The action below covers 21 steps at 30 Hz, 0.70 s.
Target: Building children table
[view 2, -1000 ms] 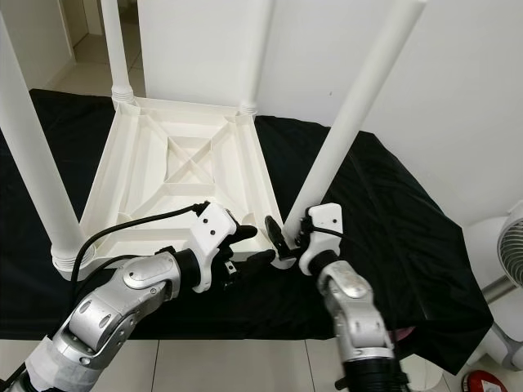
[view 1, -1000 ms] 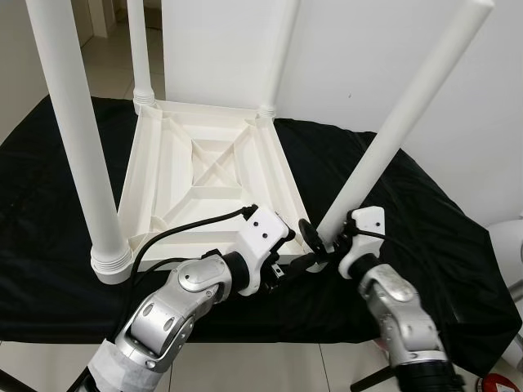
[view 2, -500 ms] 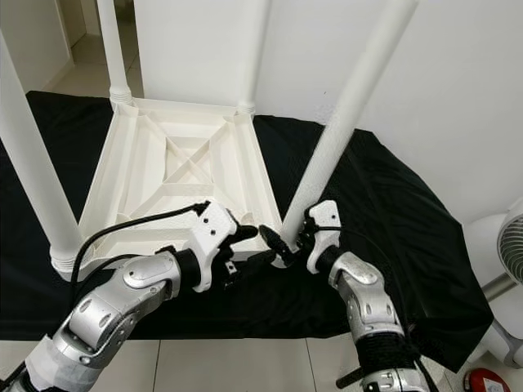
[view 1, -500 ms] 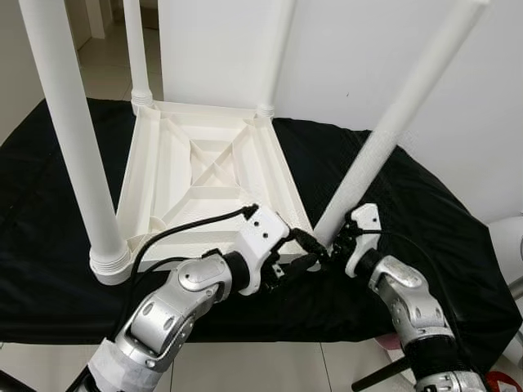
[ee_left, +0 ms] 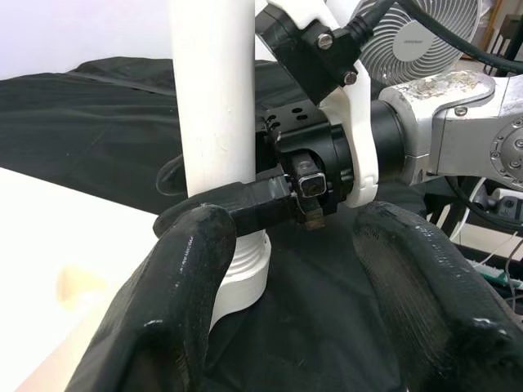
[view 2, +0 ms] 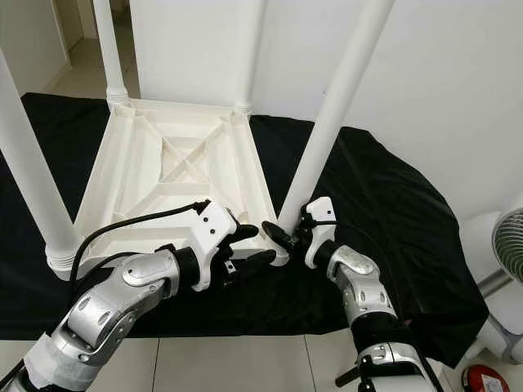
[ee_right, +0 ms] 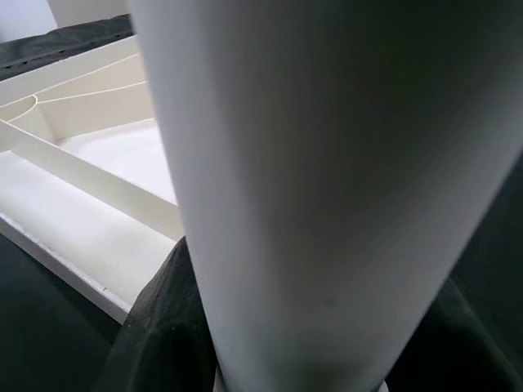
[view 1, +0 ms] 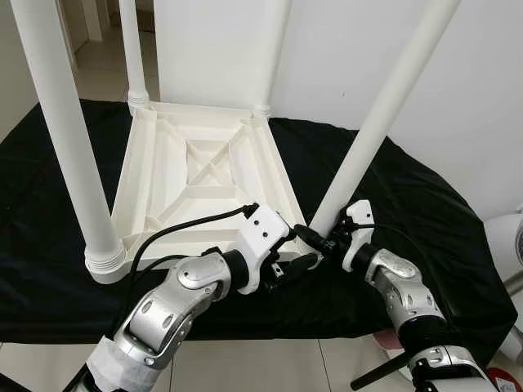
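A white plastic table [view 1: 200, 175] lies upside down on a black cloth [view 1: 425, 204]. Three white legs stand in it: near left [view 1: 69, 139], far left [view 1: 131, 49] and far right [view 1: 274, 49]. A fourth leg [view 1: 384, 114] leans at the near right corner, its ribbed base [ee_left: 245, 278] in the corner's socket. My right gripper [view 1: 315, 239] is shut on this leg just above the base, with black fingers [ee_right: 163, 327] on both sides of it. My left gripper [view 2: 252, 247] is open just in front of that corner, close to the leg's base, its fingers [ee_left: 155, 327] spread.
The black cloth covers a low platform whose front edge runs just under my arms. A white wall stands behind. A fan [view 2: 511, 245] stands on the floor at the right, and a red object [view 2: 482, 382] lies near it. Tiled floor shows in front.
My right gripper has tilted the fourth leg more upright, its base staying at the table's near right corner. My left gripper has stayed in place, open.
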### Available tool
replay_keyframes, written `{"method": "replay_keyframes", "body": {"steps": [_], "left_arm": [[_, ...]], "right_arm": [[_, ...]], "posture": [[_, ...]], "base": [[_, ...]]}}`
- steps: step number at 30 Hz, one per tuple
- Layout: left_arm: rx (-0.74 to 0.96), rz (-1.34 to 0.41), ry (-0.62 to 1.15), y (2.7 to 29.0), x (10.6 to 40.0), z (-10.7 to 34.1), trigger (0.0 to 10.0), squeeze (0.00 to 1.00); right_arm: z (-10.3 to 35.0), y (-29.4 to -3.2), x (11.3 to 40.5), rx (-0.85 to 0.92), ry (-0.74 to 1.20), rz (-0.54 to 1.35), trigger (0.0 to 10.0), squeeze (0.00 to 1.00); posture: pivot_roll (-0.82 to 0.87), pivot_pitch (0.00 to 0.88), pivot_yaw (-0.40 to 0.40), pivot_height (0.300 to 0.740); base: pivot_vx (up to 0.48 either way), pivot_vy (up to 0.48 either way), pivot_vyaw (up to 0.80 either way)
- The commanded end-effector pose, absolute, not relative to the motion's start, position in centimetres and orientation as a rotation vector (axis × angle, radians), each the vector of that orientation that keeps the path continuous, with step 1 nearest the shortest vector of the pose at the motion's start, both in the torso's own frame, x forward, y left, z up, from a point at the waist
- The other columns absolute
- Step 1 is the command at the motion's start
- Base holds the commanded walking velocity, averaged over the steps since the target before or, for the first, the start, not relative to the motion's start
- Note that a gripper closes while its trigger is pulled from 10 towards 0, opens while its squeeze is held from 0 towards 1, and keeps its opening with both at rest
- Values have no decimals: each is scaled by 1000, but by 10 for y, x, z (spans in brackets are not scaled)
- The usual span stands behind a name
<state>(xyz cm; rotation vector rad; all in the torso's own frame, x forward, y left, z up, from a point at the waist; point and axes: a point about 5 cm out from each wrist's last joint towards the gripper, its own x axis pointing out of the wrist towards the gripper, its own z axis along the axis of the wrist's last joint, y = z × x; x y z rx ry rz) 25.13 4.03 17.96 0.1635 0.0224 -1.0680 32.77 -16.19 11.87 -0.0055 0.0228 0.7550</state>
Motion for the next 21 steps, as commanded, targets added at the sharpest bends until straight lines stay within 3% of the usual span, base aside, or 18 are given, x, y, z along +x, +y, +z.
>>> {"method": "replay_keyframes", "body": {"steps": [1, 3, 4, 7, 8, 19, 21], "left_arm": [[162, -1122, 34, 37, 248, 179, 10000, 0], [162, -1123, 35, 37, 248, 178, 10000, 0], [160, -1125, 37, 37, 248, 178, 10000, 0], [160, -1125, 38, 37, 248, 178, 10000, 0], [159, -1126, 37, 37, 248, 178, 10000, 0], [160, -1132, 36, 36, 249, 177, 10000, 0], [163, -1134, 36, 36, 250, 177, 10000, 0]], "right_arm": [[112, -159, 327, 12, 46, 784, 0, 0], [111, -158, 326, 17, 46, 786, 0, 0], [110, -158, 326, 21, 44, 775, 706, 0], [109, -158, 325, 24, 43, 767, 706, 0], [109, -157, 325, 39, 42, 748, 10000, 0], [107, -147, 326, 36, 44, 515, 10000, 0], [109, -139, 324, 74, 42, 372, 10000, 0]], "posture": [[35, 0, -133, 740], [33, 0, -134, 740], [31, 0, -134, 740], [31, 0, -134, 740], [29, 0, -135, 740], [25, 0, -129, 740], [25, 0, -128, 740]], "base": [[0, 0, 0], [0, 0, 0], [0, 0, 0], [0, 0, 0], [0, 0, 0], [0, 0, 0], [0, 0, 0]]}}
